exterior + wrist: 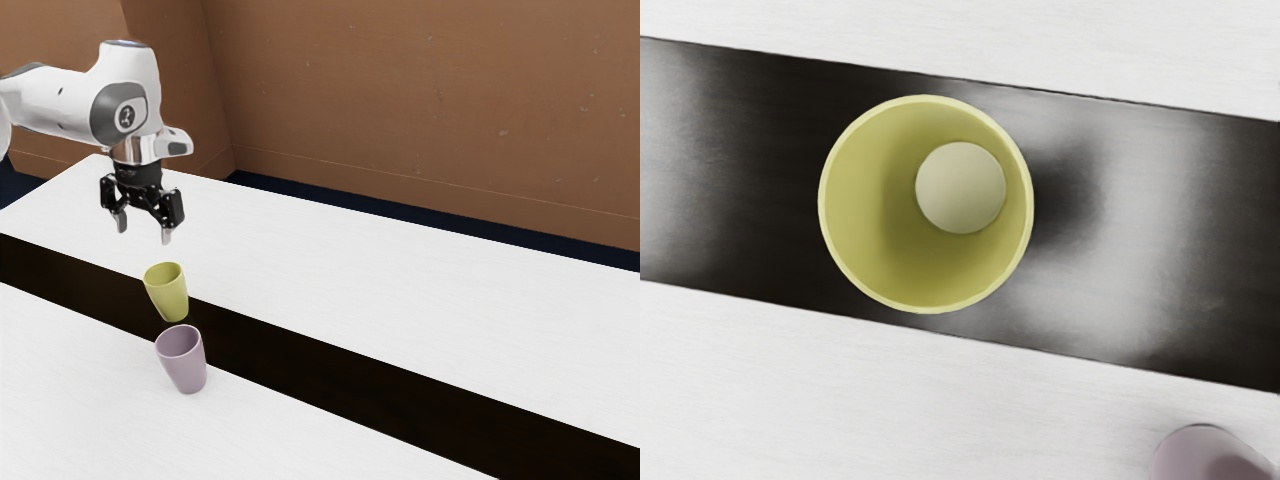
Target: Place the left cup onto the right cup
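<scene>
- Exterior view: the gripper (pixel 144 230) hangs in the air straight above the yellow-green cup (pixel 167 290). Its jaws are apart and empty, with open space between the fingertips and the cup's rim.
- That cup stands upright, mouth up, on the black stripe (pixel 400 395) that runs across the white table (pixel 420 270).
- The purple cup (pixel 182 358) stands just beside it on the side nearer the camera, where the stripe meets the white. The two cups are close but, as far as I can see, not touching.
- Wrist view: the camera looks down into the yellow-green cup, whose round rim and pale bottom sit almost under the hand. A bit of the purple cup shows off to one side.
- Progress: the task is at its very start — neither cup is lifted and nothing is stacked.
- Since the hand is lined up over the yellow-green cup, I judge that this is the one to be moved.
- What is left is nearly all of it — come down, close on the cup's wall, lift it, carry it over the purple cup, set it on top and let go.
</scene>
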Robot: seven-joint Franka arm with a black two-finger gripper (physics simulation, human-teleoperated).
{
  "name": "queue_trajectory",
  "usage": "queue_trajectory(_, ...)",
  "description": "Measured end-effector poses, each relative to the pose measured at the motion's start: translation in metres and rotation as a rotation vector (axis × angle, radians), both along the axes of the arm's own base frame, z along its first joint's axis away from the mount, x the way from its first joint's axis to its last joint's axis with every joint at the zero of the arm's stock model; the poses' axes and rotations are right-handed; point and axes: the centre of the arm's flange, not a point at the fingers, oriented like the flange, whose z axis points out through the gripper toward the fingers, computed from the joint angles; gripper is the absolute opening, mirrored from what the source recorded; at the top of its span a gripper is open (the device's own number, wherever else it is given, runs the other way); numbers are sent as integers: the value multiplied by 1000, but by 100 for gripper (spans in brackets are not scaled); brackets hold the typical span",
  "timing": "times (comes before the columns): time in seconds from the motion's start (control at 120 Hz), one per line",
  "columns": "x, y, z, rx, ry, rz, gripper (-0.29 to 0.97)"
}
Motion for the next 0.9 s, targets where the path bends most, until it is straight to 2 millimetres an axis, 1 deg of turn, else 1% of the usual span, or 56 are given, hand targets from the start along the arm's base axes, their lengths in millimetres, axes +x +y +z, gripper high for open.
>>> queue_trajectory(0.167, -5, -4, -33, -39, 6, 13, 68)
queue_trajectory(0.25, -5, -1, -48, -51, 0, 26, 68)
queue_trajectory(0.317, -2, 0, -57, -56, -9, 31, 68)
queue_trajectory(0.683, 11, 3, -86, -49, -53, 29, 68)
queue_trajectory(0.9, 16, 3, -95, -44, -69, 24, 68)
